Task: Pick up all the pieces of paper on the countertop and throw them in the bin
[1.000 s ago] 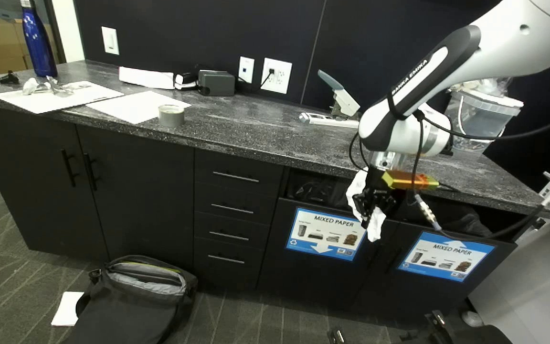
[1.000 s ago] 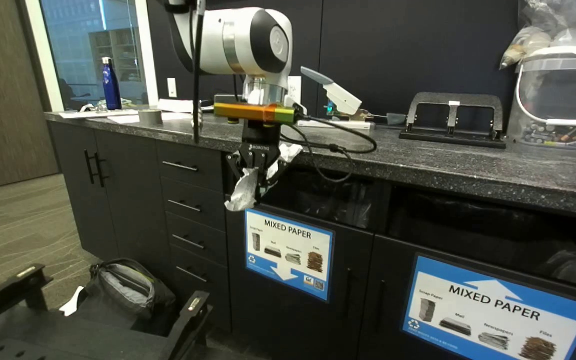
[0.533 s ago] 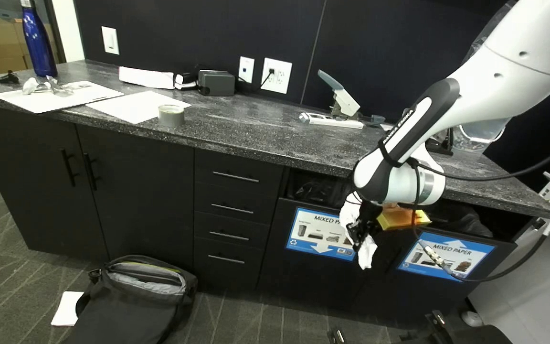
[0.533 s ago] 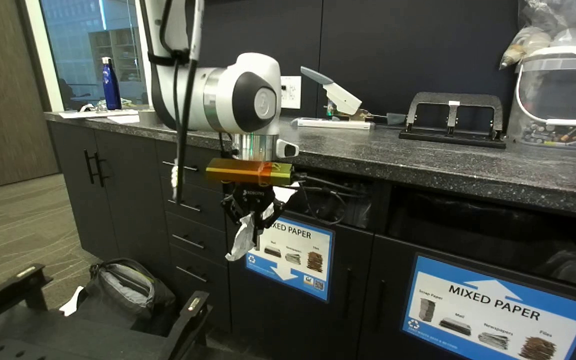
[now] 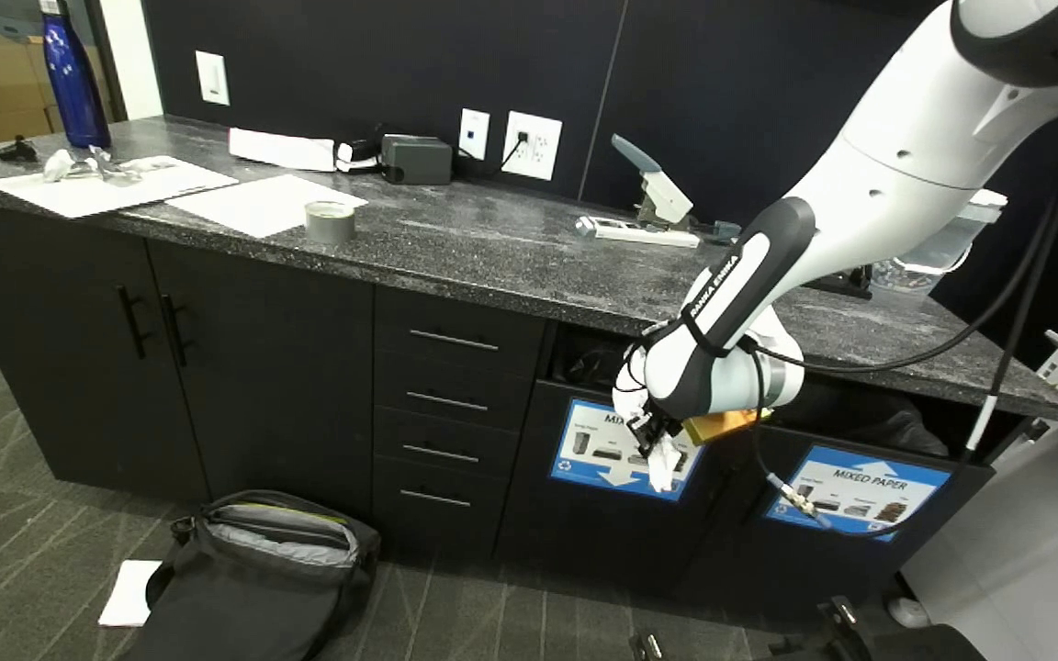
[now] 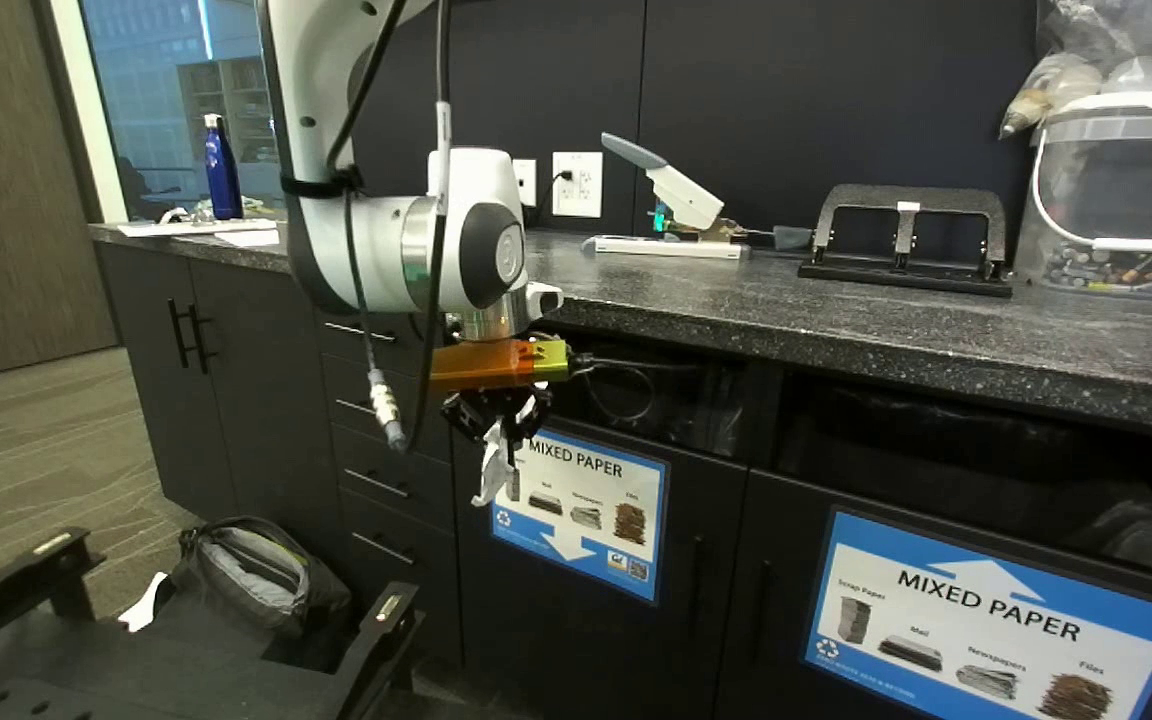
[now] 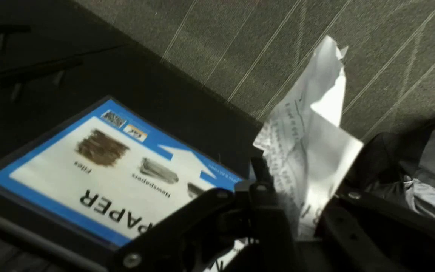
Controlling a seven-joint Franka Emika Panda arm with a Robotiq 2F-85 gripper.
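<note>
Black wall panels point(image 5: 354, 64) back a long speckled stone table point(image 5: 492, 252), set over black cabinets point(image 5: 281, 367) so that, presumably, whatever is cleared off it can go straight into the bin point(image 6: 586, 640) built in below. Toward two o'clock from the pincer point(image 6: 509, 440), in an exterior view, lies the bin's dark slot point(image 6: 671, 400); in both exterior views the pincer overlaps the blue-and-white label point(image 6: 586, 510), seemingly lower than that mouth — likely placed for the drop, though it would need to rise first. Its fingers point(image 7: 266, 204) pinch a crumpled piece of paper point(image 7: 304, 147), with print on it, whose loose end juts toward one o'clock in the wrist view. More white paper point(image 5: 626, 399), it seems, shows toward eleven o'clock from the pincer in an exterior view; whether it is the same piece I cannot tell. A grip around the middle would explain ends that stick out — and these could snag at the slot. Small crumpled wads point(image 5: 59, 166), toward ten o'clock from the centre of an exterior view, sit on a flat sheet point(image 5: 56, 196) near the blue bottle point(image 5: 74, 87), probably awaiting their turn. A roll of tape point(image 5: 330, 223) stands by another flat sheet point(image 5: 253, 207), perhaps as a weight; whether it touches the sheet is unclear.
</note>
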